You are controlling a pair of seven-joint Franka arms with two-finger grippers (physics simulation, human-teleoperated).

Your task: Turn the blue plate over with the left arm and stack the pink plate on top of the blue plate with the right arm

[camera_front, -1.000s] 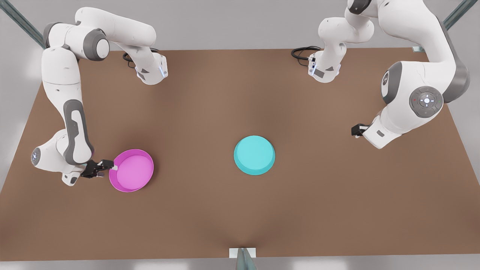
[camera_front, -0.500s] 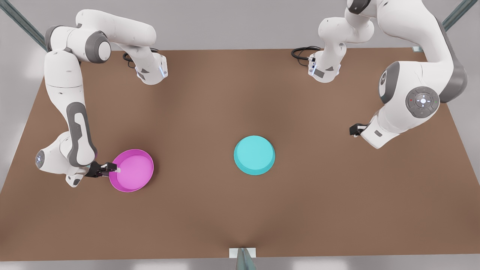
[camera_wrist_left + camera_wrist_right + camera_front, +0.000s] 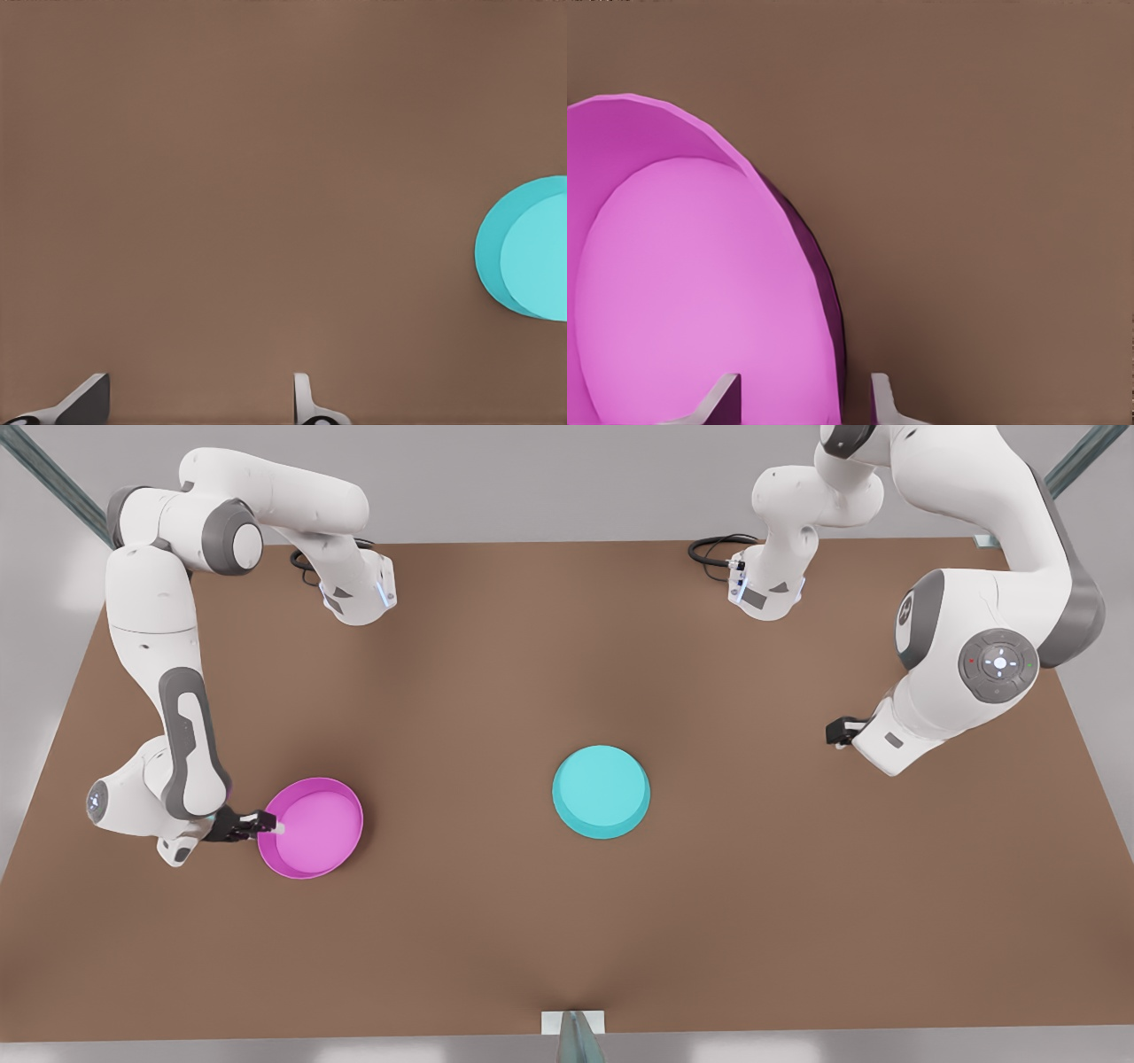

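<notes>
Front view: the pink plate [image 3: 312, 828] lies rim-up on the tabletop [image 3: 567, 921] toward the front view's left, and the right claw [image 3: 270, 825] is at its outer edge, one finger inside the rim and one outside. In the right wrist view the two fingers [image 3: 718, 400] straddle the pink plate's [image 3: 691, 283] wall with a gap between them; whether they press on it I cannot tell. The blue plate [image 3: 601, 791] lies near the tabletop's middle, base up, well apart from the pink one. The left claw [image 3: 836, 732] waits off toward the front view's right, well apart from the blue plate. In the left wrist view its fingers [image 3: 84, 400] are spread over bare tabletop, with the blue plate [image 3: 529, 252] off to the side.
</notes>
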